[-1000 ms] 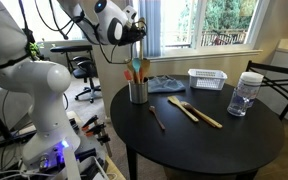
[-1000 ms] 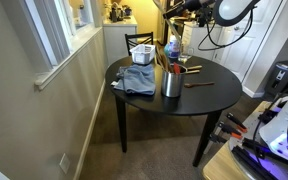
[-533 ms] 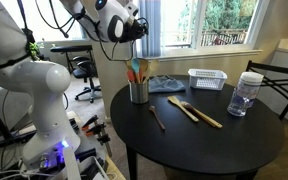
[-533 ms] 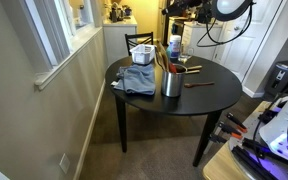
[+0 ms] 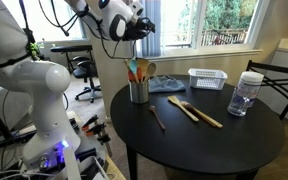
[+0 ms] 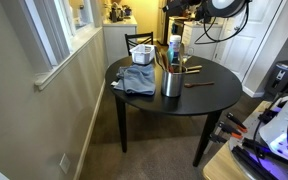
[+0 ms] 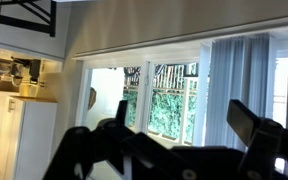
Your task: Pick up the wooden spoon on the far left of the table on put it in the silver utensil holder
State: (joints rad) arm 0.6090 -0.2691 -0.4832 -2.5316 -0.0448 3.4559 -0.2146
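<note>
Above the round black table [image 5: 214,140] the gripper [image 5: 142,30] hangs high with its fingers apart and nothing in them, the silver utensil holder [image 5: 138,92] stands near the table's edge, and the wooden spoon [image 5: 149,70] sticks up out of it.

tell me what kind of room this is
Probably a home dining nook, here used as a robot workspace: a round table carries a utensil holder full of kitchen tools and stands beside a window with blinds.
</note>
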